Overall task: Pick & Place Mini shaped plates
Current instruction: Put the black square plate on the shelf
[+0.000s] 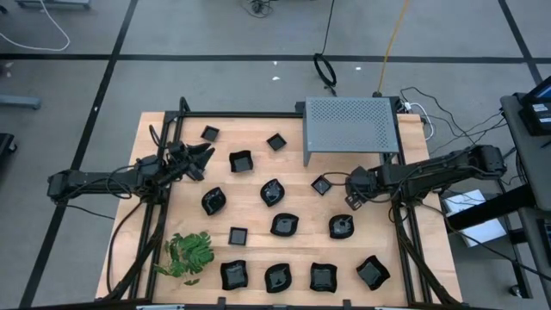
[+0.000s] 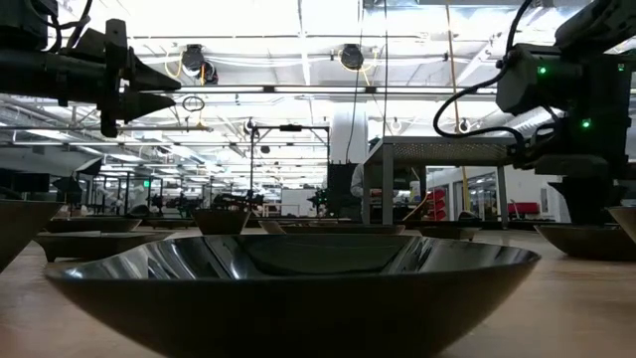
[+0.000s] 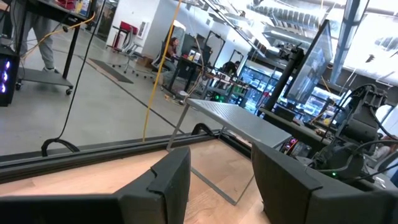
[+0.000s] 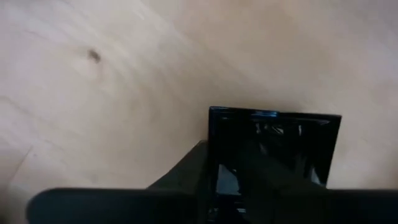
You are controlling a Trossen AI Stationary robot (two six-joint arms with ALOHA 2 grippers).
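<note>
The grey perforated metal box (image 1: 349, 123) stands on legs at the far edge of the wooden counter (image 1: 258, 196); nothing shows inside or on it. The mini shaped plates (image 1: 284, 225) lie scattered over the counter in front of the box, each empty. A green leafy sprig (image 1: 188, 255) lies far from the box, near the counter's front left corner.

The right end effector (image 1: 351, 195) is down at the counter just in front of the box's right front corner, beside a small square plate (image 4: 273, 155); one finger (image 4: 186, 171) lies against the plate's rim, but whether it grips cannot be told. The left end effector (image 1: 201, 158) hovers well left of the box, fingers (image 3: 163, 180) partly open, holding nothing.
</note>
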